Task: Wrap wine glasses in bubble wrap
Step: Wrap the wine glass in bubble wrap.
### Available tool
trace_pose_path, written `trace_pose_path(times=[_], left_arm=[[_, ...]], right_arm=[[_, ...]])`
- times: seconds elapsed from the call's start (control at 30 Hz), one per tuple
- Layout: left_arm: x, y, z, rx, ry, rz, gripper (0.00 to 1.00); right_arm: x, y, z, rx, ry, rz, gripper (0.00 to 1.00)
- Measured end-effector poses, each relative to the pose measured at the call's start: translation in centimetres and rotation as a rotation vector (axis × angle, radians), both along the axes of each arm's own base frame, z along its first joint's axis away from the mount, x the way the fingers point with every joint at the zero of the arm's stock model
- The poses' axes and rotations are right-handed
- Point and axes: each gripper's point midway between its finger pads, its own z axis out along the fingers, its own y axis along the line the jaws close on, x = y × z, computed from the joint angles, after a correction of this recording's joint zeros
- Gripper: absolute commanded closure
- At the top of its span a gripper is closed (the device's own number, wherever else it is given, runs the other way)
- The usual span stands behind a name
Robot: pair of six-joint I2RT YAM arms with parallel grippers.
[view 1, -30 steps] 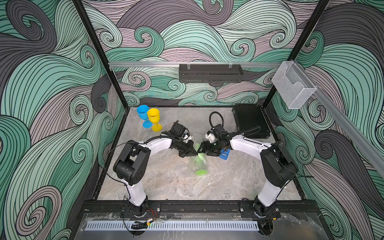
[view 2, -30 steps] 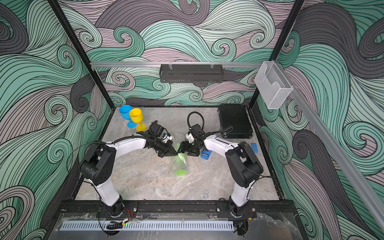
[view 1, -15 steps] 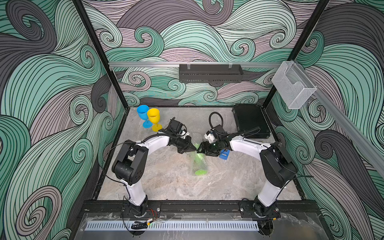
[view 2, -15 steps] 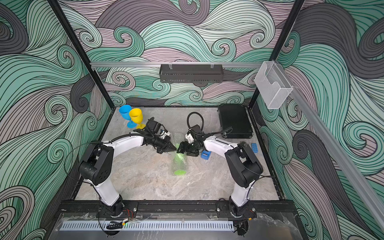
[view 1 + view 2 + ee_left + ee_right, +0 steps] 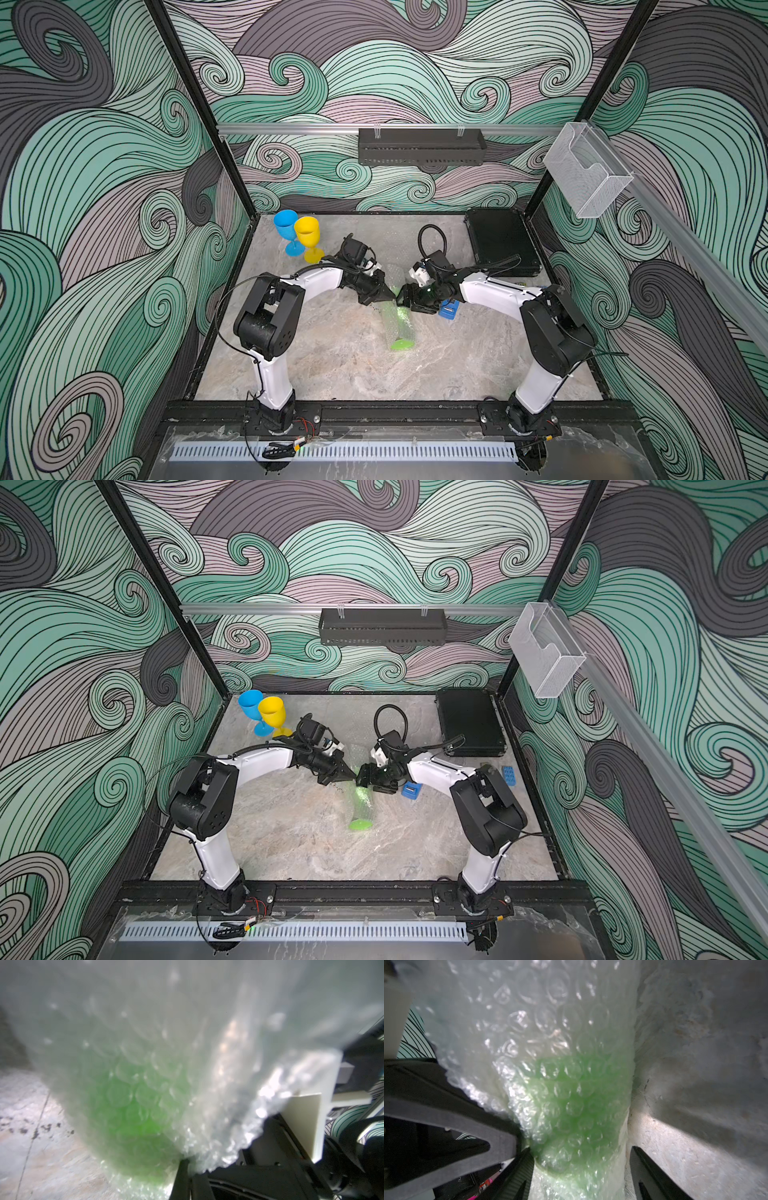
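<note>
Pinches the edge of the bubble wrap [image 5: 550, 1022] about midway along the roll with the left gripper [image 5: 390, 296], jaws shut on the sheet. Straddles the wrapped green goblet [image 5: 400, 334], lying mid-way across the table [image 5: 332, 374], with the right gripper [image 5: 404, 301]: jaws open, one touching the wrap, one just off. Has a tape dispenser [image 5: 449, 310] just beside the right gripper, a blue goblet [image 5: 286, 224] and a yellow goblet [image 5: 306, 232] upright near the far left corner, and bare room toward the near edge.

L pincer [image 5: 389, 296] closed, R pincer [image 5: 409, 303] jaws apart
</note>
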Motion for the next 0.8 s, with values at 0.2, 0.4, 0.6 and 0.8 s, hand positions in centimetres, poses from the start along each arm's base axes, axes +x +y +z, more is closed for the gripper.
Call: trace_pose_path(times=[0.2,0.4,0.6,0.8], left_arm=[[0.0,-0.4,0.0,-0.013,-0.019,-0.029,0.98],[0.0,-0.7,0.0,-0.015,-0.041,-0.05,0.98],[0.0,-0.7,0.0,-0.014,-0.054,-0.06,0.97],[-0.1,-0.7,0.0,-0.013,-0.061,-0.066,0.94]], right_arm=[[-0.8,-0.8,0.2,-0.018,-0.004,-0.013,0.24],[-3.3,-2.5,1.7,-0.053,0.004,-0.01,0.25],[-4.0,-3.3,5.6,-0.025,-0.073,-0.014,0.33],[-4.3,-2.2,6.3,-0.006,-0.073,0.005,0.45]])
